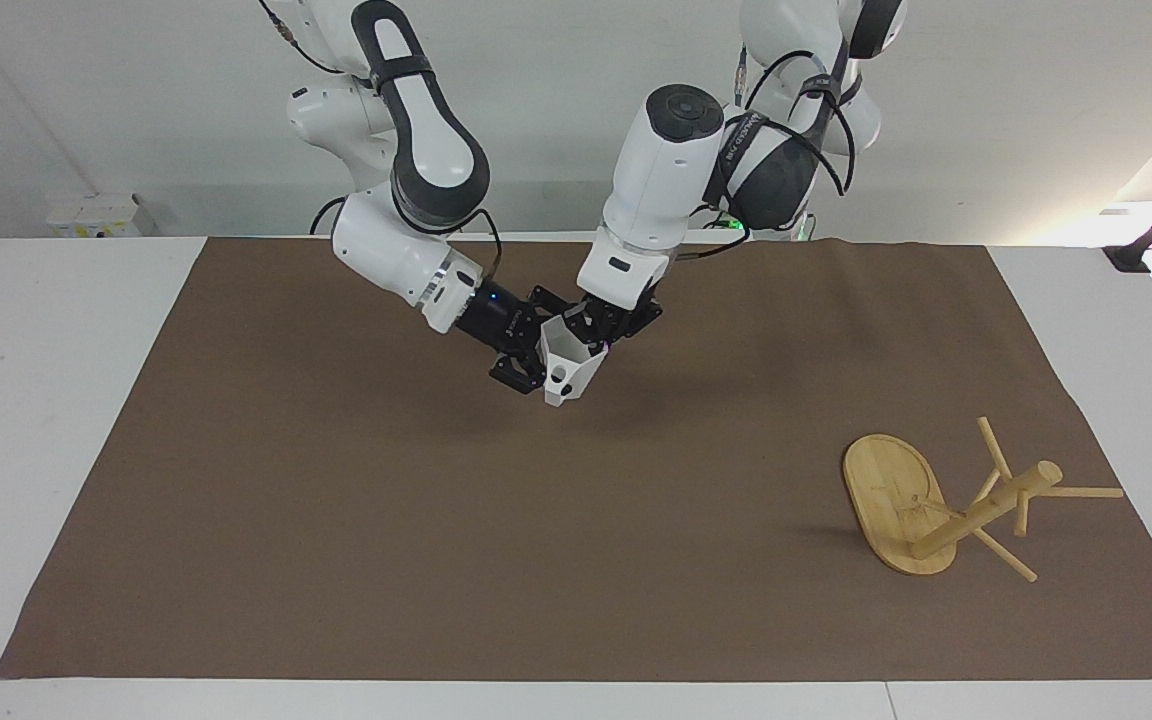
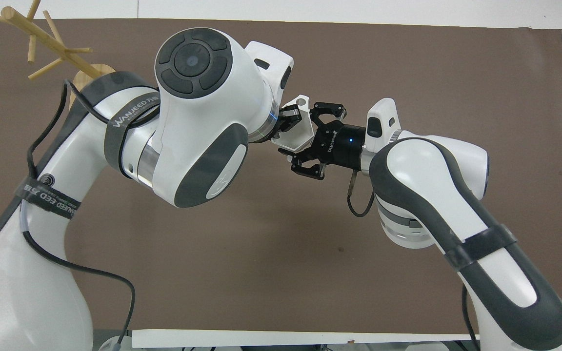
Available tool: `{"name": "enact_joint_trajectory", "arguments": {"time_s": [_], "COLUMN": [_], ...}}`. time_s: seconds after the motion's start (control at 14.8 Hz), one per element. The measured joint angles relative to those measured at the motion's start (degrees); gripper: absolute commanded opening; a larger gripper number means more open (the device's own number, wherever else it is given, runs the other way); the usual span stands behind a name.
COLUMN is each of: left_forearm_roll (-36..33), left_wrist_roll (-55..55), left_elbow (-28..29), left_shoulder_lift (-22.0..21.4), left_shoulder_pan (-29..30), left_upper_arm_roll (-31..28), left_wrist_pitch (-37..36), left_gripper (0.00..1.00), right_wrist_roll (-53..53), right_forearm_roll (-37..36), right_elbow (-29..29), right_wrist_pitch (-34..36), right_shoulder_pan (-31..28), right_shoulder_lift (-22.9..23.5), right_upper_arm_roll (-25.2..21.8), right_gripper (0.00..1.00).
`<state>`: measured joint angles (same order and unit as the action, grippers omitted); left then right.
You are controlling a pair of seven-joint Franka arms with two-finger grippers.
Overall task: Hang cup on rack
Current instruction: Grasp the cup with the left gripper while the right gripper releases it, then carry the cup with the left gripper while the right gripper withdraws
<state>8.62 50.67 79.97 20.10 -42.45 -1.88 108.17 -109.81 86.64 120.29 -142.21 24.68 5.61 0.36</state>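
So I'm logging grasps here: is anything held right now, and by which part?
The cup is held in the air by the right gripper at its side wall; the left gripper is at its rim, closed on it.
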Motion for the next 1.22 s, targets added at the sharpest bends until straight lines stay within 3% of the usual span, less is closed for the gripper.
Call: {"name": "enact_joint_trajectory", "arguments": {"time_s": [0.07,0.41,0.68,0.95,1.22], "left_forearm_roll": [0.1,0.3,-5.0,-6.0,-6.0], "left_wrist_roll": [1.2,12.2,16.9,10.9,0.2], "left_elbow": [0.0,0.0,3.0,17.8,31.7], "left_shoulder_lift": [0.0,-0.1,-1.5,-11.1,-18.8], "left_shoulder_pan": [0.0,0.0,1.7,11.0,19.1], "left_upper_arm_roll": [-0.1,-0.6,-2.8,-3.5,-3.5], "left_wrist_pitch": [0.0,0.5,2.8,14.5,25.5], "left_gripper": [0.0,0.0,0.0,0.0,0.0], "right_wrist_roll": [0.0,0.1,-6.0,-8.1,-4.8], "right_forearm_roll": [0.0,0.1,-2.6,-24.6,-44.8], "right_elbow": [0.0,0.0,3.7,3.3,-2.7], "right_wrist_pitch": [0.0,1.5,14.2,29.1,39.2], "right_shoulder_pan": [0.0,-0.9,-10.0,-27.2,-39.9], "right_shoulder_lift": [0.0,-0.2,-3.4,-4.7,-4.6], "right_upper_arm_roll": [0.0,-0.3,-0.5,-1.2,-1.4], "right_gripper": [0.99,1.0,1.0,1.0,1.0]}}
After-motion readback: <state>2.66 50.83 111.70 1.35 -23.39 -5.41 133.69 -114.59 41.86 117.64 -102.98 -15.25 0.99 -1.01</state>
